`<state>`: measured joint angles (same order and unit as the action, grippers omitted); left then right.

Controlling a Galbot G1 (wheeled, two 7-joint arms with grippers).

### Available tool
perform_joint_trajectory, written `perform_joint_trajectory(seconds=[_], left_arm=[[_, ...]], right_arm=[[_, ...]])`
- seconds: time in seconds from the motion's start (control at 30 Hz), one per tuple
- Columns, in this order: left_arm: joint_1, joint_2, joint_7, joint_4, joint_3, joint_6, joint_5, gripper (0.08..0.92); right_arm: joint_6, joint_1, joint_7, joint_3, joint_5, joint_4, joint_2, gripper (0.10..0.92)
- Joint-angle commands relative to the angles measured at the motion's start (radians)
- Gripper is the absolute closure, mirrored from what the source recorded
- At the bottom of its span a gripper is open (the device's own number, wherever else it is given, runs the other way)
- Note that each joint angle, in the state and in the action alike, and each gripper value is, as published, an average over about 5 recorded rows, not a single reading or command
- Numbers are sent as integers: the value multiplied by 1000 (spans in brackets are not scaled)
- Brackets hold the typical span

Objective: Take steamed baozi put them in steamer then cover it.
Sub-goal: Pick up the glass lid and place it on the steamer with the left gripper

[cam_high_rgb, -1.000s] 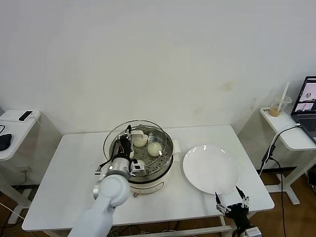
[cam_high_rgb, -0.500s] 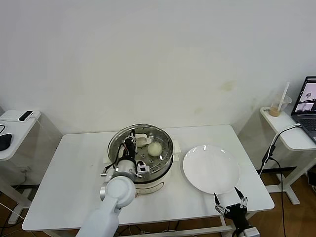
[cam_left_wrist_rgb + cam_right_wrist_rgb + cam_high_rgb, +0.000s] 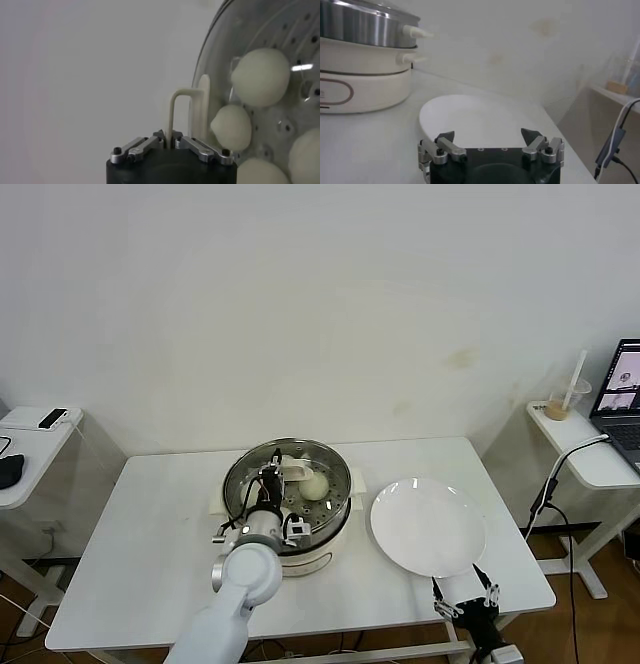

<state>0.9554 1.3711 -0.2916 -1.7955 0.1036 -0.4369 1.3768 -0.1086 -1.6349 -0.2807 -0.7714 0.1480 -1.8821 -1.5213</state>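
- The round clear glass cover with a thin metal rim lies flat across the top of the steamer, its broad face up, matching the pot's mouth.
- The cover's cream-coloured loop handle stands up from the middle of the glass; in the head view its long axis runs roughly from left to right.
- The left gripper hangs over the centre of the cover, jaws pinched tight on the handle; the left wrist view shows the two metal fingertips meeting at the loop's thin bar.
- The steamer is a shiny round steel pot on a cream-white electric base, standing near the middle of the white table.
- Through the glass the perforated steel tray shows, and on it smooth, dome-shaped, cream-white steamed baozi; four are partly seen in the left wrist view.
- A flat, round, glossy white plate lies just beside the steamer on the robot's right, bare.
- The right gripper waits low at the table's near edge, just in front of the plate, its dark jaws spread wide and holding nothing.
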Motion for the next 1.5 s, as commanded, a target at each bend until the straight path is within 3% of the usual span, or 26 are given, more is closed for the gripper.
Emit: perform_joint_trajectory(seconds=[0.03, 0.43, 1.13, 1.3, 1.5], left_arm=[[2, 2, -4, 0, 3, 1, 8, 852], [19, -11, -8, -43, 19, 11, 4, 826], [204, -50, 63, -236, 27, 60, -71, 236], [285, -73, 116, -346, 65, 97, -135, 180], [474, -90, 301, -466, 224, 238, -413, 177]], right_arm=[[0, -3, -2, 0, 2, -4, 1, 203], [1, -2, -5, 11, 11, -1, -1, 203], [1, -12, -7, 20, 14, -1, 12, 203], [0, -17, -7, 19, -1, -1, 33, 203], [7, -12, -9, 25, -33, 1, 54, 203]])
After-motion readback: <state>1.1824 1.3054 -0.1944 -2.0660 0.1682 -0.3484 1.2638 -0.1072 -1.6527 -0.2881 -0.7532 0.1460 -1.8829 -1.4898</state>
